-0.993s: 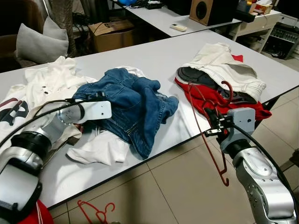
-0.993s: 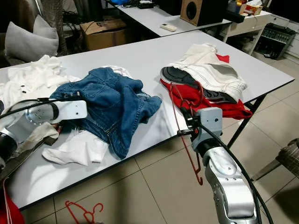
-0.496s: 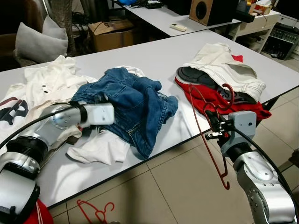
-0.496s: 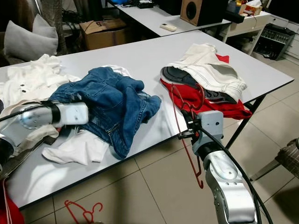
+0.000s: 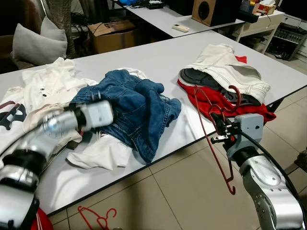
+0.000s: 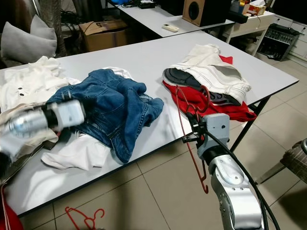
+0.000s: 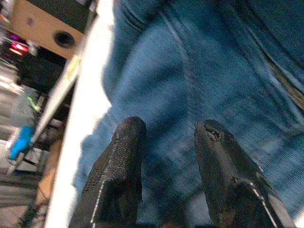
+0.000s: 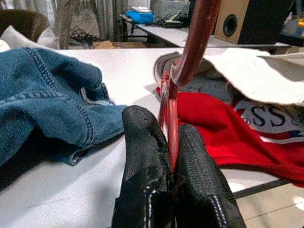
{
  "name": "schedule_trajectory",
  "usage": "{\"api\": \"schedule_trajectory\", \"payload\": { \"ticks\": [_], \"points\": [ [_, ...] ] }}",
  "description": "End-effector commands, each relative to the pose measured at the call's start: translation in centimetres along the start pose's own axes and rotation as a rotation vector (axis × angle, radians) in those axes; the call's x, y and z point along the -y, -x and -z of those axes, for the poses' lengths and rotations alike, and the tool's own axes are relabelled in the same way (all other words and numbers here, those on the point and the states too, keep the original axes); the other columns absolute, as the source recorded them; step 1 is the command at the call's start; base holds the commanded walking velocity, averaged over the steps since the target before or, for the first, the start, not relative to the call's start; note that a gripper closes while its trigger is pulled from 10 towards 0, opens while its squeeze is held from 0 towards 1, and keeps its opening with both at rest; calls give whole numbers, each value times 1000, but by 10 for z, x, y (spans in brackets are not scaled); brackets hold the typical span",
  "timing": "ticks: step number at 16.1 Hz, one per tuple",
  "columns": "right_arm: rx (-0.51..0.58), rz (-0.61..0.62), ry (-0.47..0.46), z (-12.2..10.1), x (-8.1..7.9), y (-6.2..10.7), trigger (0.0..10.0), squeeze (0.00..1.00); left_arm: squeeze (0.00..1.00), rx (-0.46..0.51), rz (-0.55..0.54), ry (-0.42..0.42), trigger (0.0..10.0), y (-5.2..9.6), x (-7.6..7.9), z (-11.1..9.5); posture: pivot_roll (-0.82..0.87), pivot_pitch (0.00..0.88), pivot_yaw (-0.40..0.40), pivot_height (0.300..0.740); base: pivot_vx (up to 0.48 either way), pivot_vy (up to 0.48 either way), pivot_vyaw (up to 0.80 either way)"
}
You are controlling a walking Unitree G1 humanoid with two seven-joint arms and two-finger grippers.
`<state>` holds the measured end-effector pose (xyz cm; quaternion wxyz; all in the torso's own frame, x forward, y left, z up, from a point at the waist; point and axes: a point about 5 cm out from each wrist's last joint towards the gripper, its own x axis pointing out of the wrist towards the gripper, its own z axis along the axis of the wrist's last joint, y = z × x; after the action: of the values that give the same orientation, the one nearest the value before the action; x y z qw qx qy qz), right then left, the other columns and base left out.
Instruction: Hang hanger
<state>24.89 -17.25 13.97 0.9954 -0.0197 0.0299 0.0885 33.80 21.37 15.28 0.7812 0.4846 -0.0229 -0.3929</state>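
Fingers of the right gripper are pressed together on the thin wire of a red hanger, clamping it near the neck. Head views place this gripper just off the near edge of the grey table, with the hanger held roughly upright: its hook sits at the top beside the red garment, and its lower bar ends in a small curl over the tiled floor. The right wrist view adds what the head views cannot: the hanger's glossy red hook rising directly above the fingers, and printed lettering on the red garment under a cream garment. The left gripper shows parted fingers with nothing between them, poised close over blue jeans; the denim weave and a seam are clear in the left wrist view, while the head views show that arm blurred, its silver wrist housing over the left side of the jeans. White clothing lies heaped at the table's left end. A second red hanger lies on the floor under the table's near edge.
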Motion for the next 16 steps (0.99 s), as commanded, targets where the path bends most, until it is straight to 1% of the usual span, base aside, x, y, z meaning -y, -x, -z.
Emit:
{"api": "schedule_trajectory", "payload": {
  "ticks": [1, 2, 3, 5, 6, 7, 8, 9, 10, 11, 12, 13, 14, 16],
  "points": [
    [10, 2, 1, -1, 0, 3, 10000, 0, 0, 4, 23, -21, 10000, -2, 1, -4, -142, 0, 7, 740, 0, 0, 0],
    [9, 6, -2, -1, 0, 3, 10000, 0, 1000, -6, 24, -12, 10000, -4, 4, -3, -143, 0, 8, 740, 0, 0, 0],
    [9, 12, -8, -1, -1, 4, 10000, 0, 1000, -34, 31, -14, 10000, -9, 9, -1, -146, 0, 8, 740, 0, 0, 0],
    [6, 6, -7, -1, -2, 3, 10000, 0, 1000, -94, 8, -31, 10000, -18, 11, 2, -158, 0, 9, 740, 0, 0, 0],
    [6, 5, -5, -1, -2, 3, 10000, 0, 1000, -119, 5, -49, 10000, -20, 10, 4, -158, 0, 9, 740, 0, 0, 0],
    [9, 11, -8, -3, -2, 3, 10000, 0, 1000, -174, -22, -77, 10000, -22, 6, 8, -171, 0, 14, 740, 0, 0, 0],
    [8, 23, -17, -3, 0, 4, 10000, 0, 1000, -202, -65, -99, 10000, -23, 0, 9, -180, 0, 14, 740, 0, 0, 0],
    [5, 25, -20, -3, 1, 5, 10000, 0, 482, -213, -124, -105, 10000, -25, -7, 8, -185, 0, 15, 740, 0, 0, 0],
    [2, 26, -22, -3, 2, 6, 10000, 0, 0, -236, -187, -116, 10000, -27, -15, 8, -189, 0, 18, 740, 0, 0, 0],
    [1, 30, -29, -3, 2, 6, 10000, 0, 0, -259, -232, -126, 10000, -28, -21, 8, -192, 0, 20, 740, 0, 0, 0],
    [1, 32, -34, -3, 3, 6, 10000, 0, 0, -268, -253, -137, 10000, -28, -24, 8, -192, 0, 20, 740, 0, 0, 0],
    [1, 35, -40, -4, 3, 6, 10000, 0, 0, -239, -304, -177, 10000, -28, -34, 3, -198, 0, 21, 740, 0, 0, 0],
    [1, 34, -41, -4, 3, 6, 10000, 0, 0, -210, -311, -199, 10000, -28, -36, -1, -198, 0, 21, 740, 0, 0, 0],
    [-3, 37, -45, -3, 4, 7, 10000, 0, 0, -137, -352, -252, 10000, -20, -41, -6, -193, 0, 18, 740, 0, 0, 0]
  ]
}}
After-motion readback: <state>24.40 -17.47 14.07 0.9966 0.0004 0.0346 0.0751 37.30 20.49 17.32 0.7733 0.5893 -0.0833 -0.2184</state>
